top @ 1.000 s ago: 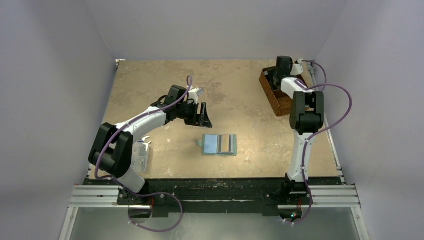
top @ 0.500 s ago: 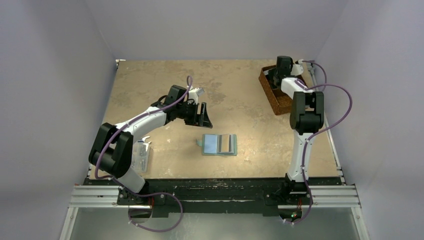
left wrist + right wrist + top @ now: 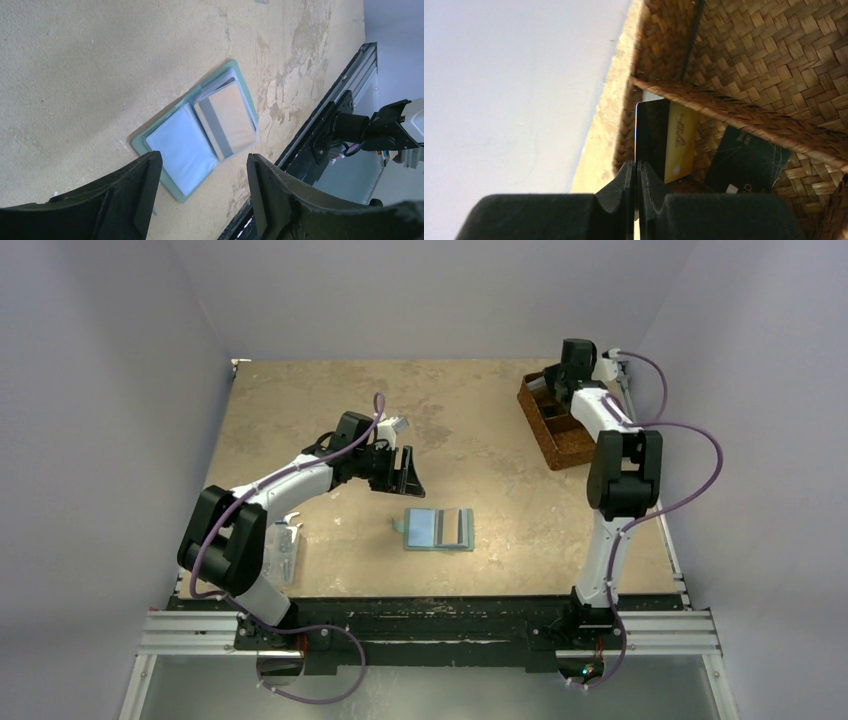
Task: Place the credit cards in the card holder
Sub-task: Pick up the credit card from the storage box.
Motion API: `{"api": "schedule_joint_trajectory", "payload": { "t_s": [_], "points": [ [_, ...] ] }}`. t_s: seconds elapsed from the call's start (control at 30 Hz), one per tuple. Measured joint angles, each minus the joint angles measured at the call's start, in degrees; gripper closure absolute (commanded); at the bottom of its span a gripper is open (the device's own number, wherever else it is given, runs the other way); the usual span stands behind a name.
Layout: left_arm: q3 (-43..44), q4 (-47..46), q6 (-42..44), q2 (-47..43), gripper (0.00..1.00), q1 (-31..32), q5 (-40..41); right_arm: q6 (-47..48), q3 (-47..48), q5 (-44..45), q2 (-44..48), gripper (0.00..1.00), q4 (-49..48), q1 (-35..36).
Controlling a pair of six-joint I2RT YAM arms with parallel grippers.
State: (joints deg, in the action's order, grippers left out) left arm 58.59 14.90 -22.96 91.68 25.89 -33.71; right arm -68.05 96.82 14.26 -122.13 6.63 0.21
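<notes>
The left pincer [image 3: 405,476] hung wide open above the desk [image 3: 470,410], gripping nothing. The card holder [image 3: 438,529] lay open and flat just on the near side of it, not touching; in the left wrist view it showed between the two spread fingers [image 3: 135,195]. One leaf of the card holder [image 3: 200,131] was a pale blue pocket. On the other leaf sat a tan credit card [image 3: 227,125] with a grey stripe, though whether it was tucked in or only resting on top could not be told.

The right pincer [image 3: 555,383] reached into the far end of the brown woven basket [image 3: 565,445] at the desk's far right. Its fingers [image 3: 619,192] were pressed narrow on the edge of a dark credit card [image 3: 651,132] standing upright. A yellow credit card [image 3: 681,142] leaned just behind it in the same compartment, and a black credit card [image 3: 744,162] lay beside them, below the woven divider [image 3: 734,112].

A clear plastic box [image 3: 283,552] stood near the left arm's base.
</notes>
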Motion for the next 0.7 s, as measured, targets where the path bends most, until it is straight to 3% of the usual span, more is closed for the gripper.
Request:
{"api": "schedule_joint_trajectory", "payload": {
  "t_s": [0.23, 0.43, 0.7],
  "points": [
    [-0.2, -0.3, 0.0, 0.0, 0.32, 0.0, -0.1, 0.5, -0.9, -0.2, 3.0, 1.00, 0.0, -1.4],
    [-0.3, -0.6, -0.1, 0.0, 0.32, 0.0, -0.5, 5.0, -7.1, -0.2, 7.6, 1.00, -0.3, -2.6],
    [-0.3, -0.7, -0.4, 0.0, 0.32, 0.0, -1.0, 11.4, -15.7, -7.6, 13.0, 1.00, -9.8, -6.3]
  ]
}}
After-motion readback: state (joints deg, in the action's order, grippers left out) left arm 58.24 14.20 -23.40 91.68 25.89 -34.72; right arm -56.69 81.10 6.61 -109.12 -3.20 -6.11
